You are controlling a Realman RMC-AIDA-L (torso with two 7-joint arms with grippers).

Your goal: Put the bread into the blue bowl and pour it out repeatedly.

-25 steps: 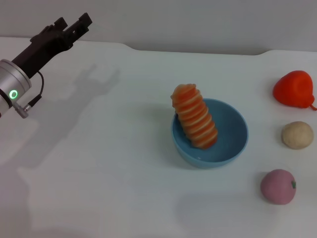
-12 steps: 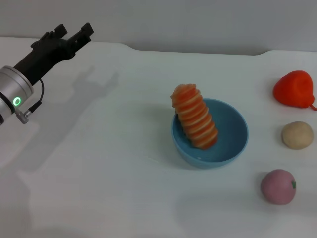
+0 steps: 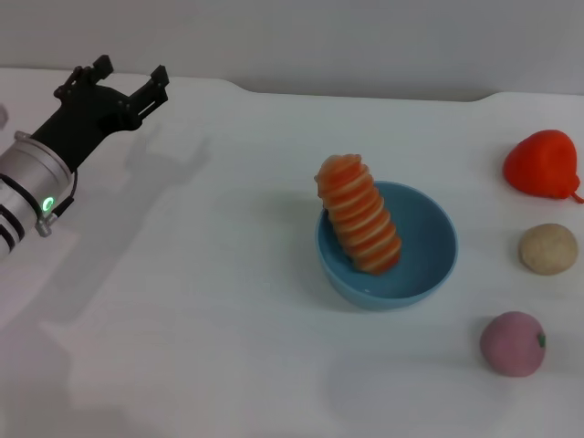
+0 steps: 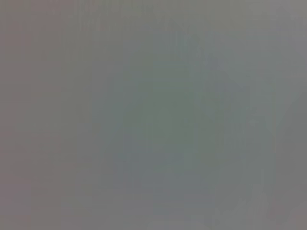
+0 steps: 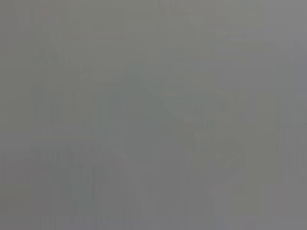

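The bread (image 3: 359, 215), an orange-and-cream striped loaf, stands tilted in the blue bowl (image 3: 424, 265) near the table's middle, its upper end leaning over the bowl's left rim. My left gripper (image 3: 126, 80) hovers open and empty at the far left, well away from the bowl. The right gripper is out of view. Both wrist views show only plain grey.
Along the right side of the white table (image 3: 201, 301) lie a red toy fruit (image 3: 543, 164), a small round tan ball (image 3: 547, 247) and a pink toy fruit (image 3: 512, 343). The table's far edge meets a grey wall behind.
My left arm has swung and turned at the far left, so both open fingers now show side by side. The bread and bowl have not moved.
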